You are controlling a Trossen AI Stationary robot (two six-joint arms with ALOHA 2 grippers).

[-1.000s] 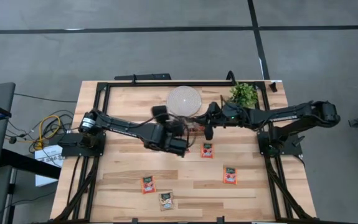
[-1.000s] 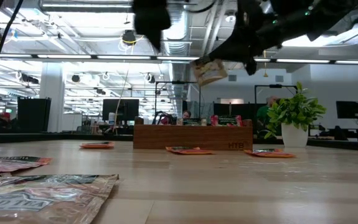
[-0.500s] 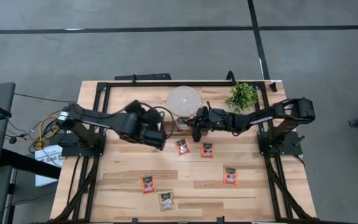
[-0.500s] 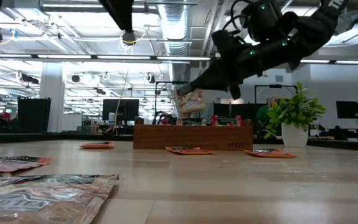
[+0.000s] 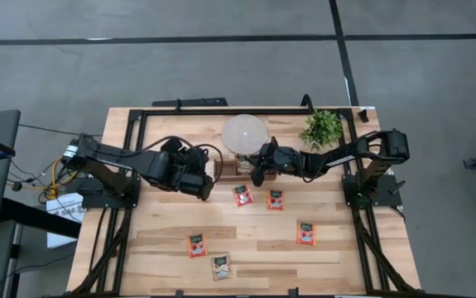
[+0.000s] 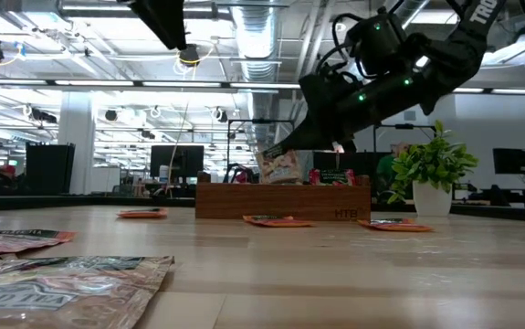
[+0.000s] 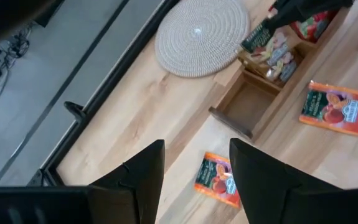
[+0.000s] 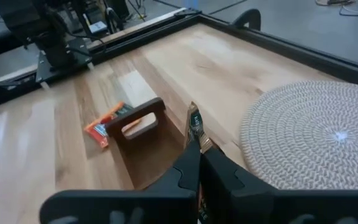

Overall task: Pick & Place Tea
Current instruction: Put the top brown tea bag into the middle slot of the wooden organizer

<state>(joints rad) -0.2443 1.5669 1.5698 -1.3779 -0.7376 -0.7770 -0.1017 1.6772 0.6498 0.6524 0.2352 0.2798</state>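
The right gripper [image 5: 258, 171] is pinched shut on a pale tea sachet [image 6: 278, 166], holding it by its dark green top edge so it hangs just above the wooden tray [image 6: 283, 200]. In the left wrist view the sachet [image 7: 269, 50] sits over the tray's middle compartment [image 7: 277, 62], with the end compartment [image 7: 246, 104] beside it bare and a red sachet showing in the compartment at the other end. The tray stands near the far edge of the table [image 5: 163, 248], just in front of the round woven mat [image 5: 245, 132], with the small potted plant [image 5: 324, 126] off toward the far right corner.

The left gripper [image 5: 203, 184] hangs over the table just left of the tray with its fingers partly open and nothing between them.

On the bare table 6 sachets still wait: 1 beside the tray's left end [image 7: 218, 179], 2 just in front of the tray [image 5: 242, 195] [image 5: 276, 199], 1 toward the right edge [image 5: 305, 233], and 2 near the front edge [image 5: 197, 245] [image 5: 221, 266].

This looks like the placing step for 1 sachet. The next move calls for lowering it a little more so the bottom edge drops inside the compartment walls, then letting go; held this thin and loose, it could catch on a divider or tip outside.
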